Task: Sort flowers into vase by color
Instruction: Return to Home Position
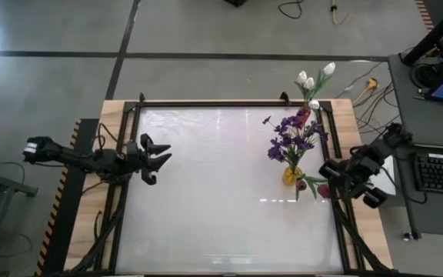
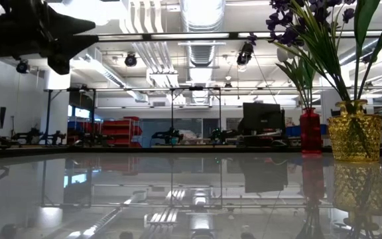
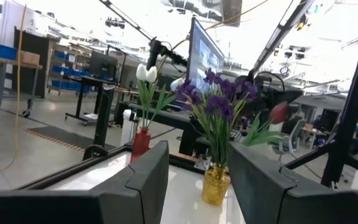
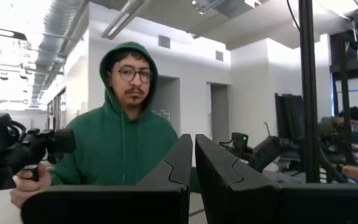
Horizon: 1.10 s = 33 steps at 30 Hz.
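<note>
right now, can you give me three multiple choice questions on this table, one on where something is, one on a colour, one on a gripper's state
1. Where on the table do the red vase and the yellow vase stand?
A) on its left half
B) on its right half, near the right gripper
C) dead centre

2. What colour are the flowers in the red vase?
A) white
B) purple
C) orange

3. How is the left gripper?
A) open and empty
B) shut on a flower
C) shut on a vase

Answers:
1 B, the high view shows both vases by the right arm's side of the table.
2 A, the white flowers rise from the red vase, while the purple flowers sit in the yellow one.
3 A, its fingers are spread with nothing between them.
</note>
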{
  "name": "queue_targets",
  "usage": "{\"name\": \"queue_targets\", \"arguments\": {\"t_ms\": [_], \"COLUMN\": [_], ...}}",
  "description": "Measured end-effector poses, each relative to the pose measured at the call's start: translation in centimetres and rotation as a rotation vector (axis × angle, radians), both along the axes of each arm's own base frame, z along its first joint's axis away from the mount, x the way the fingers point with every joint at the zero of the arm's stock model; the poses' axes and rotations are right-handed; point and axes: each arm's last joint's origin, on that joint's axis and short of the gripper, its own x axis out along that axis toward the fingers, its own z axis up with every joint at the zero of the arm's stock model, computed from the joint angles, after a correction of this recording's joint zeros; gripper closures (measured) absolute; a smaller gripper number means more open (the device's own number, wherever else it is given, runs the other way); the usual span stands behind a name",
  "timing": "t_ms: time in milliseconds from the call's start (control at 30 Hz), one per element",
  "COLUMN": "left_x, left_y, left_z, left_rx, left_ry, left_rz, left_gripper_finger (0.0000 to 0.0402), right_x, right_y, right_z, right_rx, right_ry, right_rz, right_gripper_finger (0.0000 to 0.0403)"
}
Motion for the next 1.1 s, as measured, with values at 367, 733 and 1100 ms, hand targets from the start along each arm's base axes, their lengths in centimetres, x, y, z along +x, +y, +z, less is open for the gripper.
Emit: {"name": "queue_targets", "arguments": {"t_ms": [367,733,1100], "left_x": [0.1,0.2,0.3], "left_y": [0.0,0.0,-0.1], "left_z": [-0.7,-0.8,-1.3], "left_rx": [-0.009,-0.023,-0.017], "left_ry": [0.069,0.075,0.126], "left_rz": [-0.007,-0.013,-0.014], "left_gripper_finger": [0.0251,0.0251,0.0251], "right_x": [-0.1,-0.6,0.1], "right_y": [0.2,-0.5,-0.7], "right_z": [-1.3,-3.0,-3.9], "right_rx": [0.005,0.214,0.250], "right_ry": [-0.118,-0.275,-0.202], "right_rz": [0.087,-0.024,-0.208], "right_gripper_finger": [0.0390,0.0390,0.0390]}}
